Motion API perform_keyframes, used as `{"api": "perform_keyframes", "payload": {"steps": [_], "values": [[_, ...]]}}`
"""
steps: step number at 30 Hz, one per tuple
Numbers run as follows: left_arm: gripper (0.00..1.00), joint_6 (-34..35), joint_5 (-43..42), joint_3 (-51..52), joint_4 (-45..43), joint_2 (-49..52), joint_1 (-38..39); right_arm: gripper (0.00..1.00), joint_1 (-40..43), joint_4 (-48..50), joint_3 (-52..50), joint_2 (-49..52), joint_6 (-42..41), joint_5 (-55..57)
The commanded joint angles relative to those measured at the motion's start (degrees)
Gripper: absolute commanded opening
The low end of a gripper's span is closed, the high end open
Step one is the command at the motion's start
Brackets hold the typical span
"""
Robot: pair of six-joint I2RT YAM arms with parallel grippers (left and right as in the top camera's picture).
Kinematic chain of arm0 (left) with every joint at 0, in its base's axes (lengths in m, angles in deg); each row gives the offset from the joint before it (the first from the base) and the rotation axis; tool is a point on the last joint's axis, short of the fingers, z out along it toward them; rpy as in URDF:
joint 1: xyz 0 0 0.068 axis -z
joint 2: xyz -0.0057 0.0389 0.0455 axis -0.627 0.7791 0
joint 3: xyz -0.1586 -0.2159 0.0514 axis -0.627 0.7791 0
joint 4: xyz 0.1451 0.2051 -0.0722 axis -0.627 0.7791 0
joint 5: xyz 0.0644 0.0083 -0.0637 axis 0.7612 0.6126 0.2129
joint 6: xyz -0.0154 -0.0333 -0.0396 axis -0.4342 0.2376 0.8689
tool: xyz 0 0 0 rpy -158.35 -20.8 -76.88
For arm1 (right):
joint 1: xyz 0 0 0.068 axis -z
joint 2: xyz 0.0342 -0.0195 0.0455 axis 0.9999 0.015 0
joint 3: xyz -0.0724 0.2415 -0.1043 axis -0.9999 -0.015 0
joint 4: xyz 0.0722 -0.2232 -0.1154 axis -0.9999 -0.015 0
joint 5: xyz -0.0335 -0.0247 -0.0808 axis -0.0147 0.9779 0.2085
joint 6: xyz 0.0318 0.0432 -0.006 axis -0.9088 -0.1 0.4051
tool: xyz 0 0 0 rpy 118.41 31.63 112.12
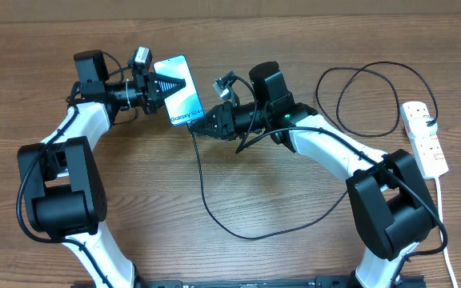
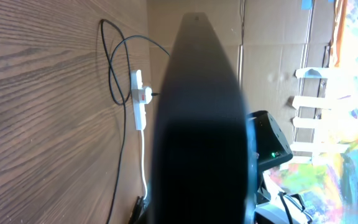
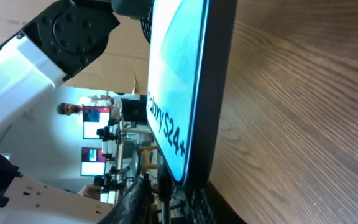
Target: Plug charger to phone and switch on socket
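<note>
Over the table, left gripper clamps the phone; right gripper, grip unclear, at its lower end.

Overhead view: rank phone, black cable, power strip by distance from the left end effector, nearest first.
1. phone: gripped in the left end effector.
2. black cable: starts at the phone's near end, table centre.
3. power strip: far right edge.

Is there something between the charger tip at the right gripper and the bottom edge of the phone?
Nothing visible does. The right gripper has the charger tip right at the lower edge of the phone, which the left gripper holds. Whether the tip is already in, I cannot tell.
</note>
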Motion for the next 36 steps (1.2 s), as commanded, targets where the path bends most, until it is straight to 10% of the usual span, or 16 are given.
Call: {"api": "perform_keyframes", "payload": {"steps": [1,16,36], "values": [[0.04,-0.9,-1.2,0.1,-0.2,-1.0,0.5,0.20,-0.3,0.3,0.5,-1.6,0.0,0.1],[0.04,0.0,-1.2,0.1,-0.2,-1.0,0.7,0.24,-0.3,0.3,0.5,-1.6,0.0,0.2],[0.04,2.1,-0.7,0.1,-1.7,-1.0,2.0,0.04,-0.3,0.3,0.5,-1.6,0.0,2.1]]}}
